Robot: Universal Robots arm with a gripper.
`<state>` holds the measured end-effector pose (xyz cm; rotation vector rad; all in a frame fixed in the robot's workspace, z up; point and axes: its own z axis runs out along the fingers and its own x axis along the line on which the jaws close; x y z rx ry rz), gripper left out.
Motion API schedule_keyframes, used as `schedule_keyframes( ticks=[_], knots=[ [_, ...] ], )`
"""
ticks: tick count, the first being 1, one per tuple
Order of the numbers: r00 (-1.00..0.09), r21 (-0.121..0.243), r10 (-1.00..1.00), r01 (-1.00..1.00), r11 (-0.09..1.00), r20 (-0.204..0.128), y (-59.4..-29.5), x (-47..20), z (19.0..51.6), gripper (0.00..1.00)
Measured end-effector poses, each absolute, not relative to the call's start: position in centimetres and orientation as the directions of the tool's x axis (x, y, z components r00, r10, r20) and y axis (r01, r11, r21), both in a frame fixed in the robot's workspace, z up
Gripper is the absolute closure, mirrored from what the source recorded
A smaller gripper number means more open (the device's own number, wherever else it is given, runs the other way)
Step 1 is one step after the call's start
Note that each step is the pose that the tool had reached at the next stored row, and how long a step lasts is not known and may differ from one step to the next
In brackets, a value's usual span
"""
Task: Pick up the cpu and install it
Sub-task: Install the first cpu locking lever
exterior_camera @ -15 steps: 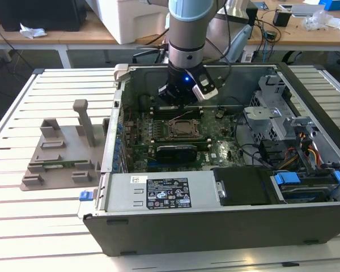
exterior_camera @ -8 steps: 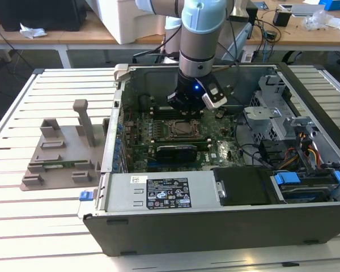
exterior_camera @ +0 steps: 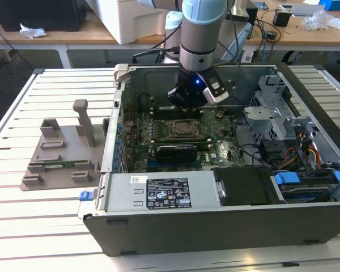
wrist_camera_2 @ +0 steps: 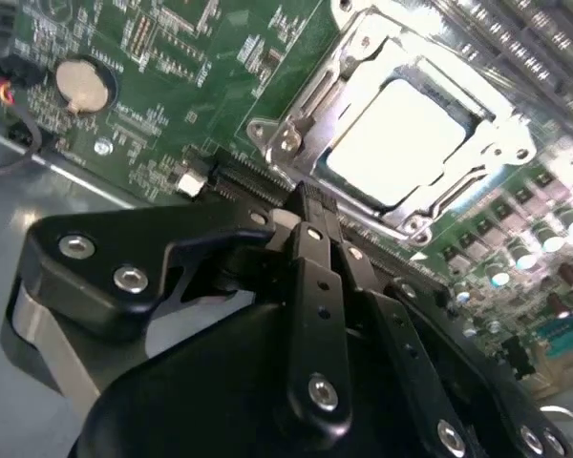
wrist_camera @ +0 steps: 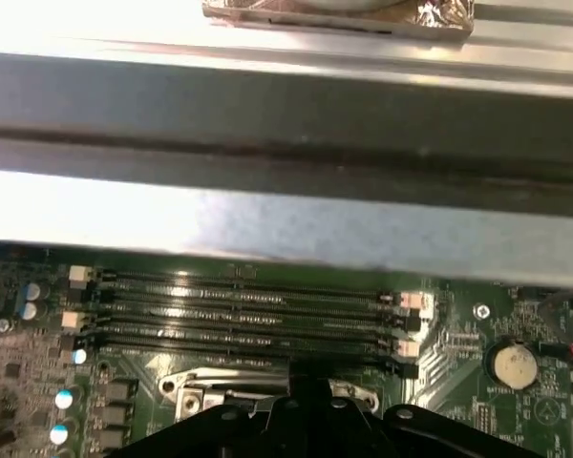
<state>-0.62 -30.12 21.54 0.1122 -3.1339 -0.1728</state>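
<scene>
In the second wrist view the gripper hangs just above the motherboard, its black fingers pressed together with nothing between them. Just beyond them the cpu lies flat in its socket, framed by the metal retention bracket. A coin cell battery sits farther off on the board. In the exterior view, the open computer case holds the motherboard with a black graphics card, and the arm reaches down inside. The first wrist view shows four empty memory slots below the case wall.
</scene>
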Motion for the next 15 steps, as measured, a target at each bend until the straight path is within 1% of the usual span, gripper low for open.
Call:
schedule_keyframes(
  ticks=[4, 6, 9, 15],
  knots=[
    [-0.997, 0.063, -0.072, -0.072, 0.995, 0.001, -30.6, -0.6, 21.6, 0.89],
    [-0.997, 0.048, -0.072, -0.071, 0.996, 0.001, -31.1, -0.6, 21.5, 0.89],
    [-0.997, 0.046, -0.072, -0.071, 0.996, 0.002, -31.8, -0.6, 21.6, 0.89],
    [-0.997, 0.045, -0.072, -0.071, 0.996, 0.002, -31.8, -0.6, 23.4, 0.89]
  ],
)
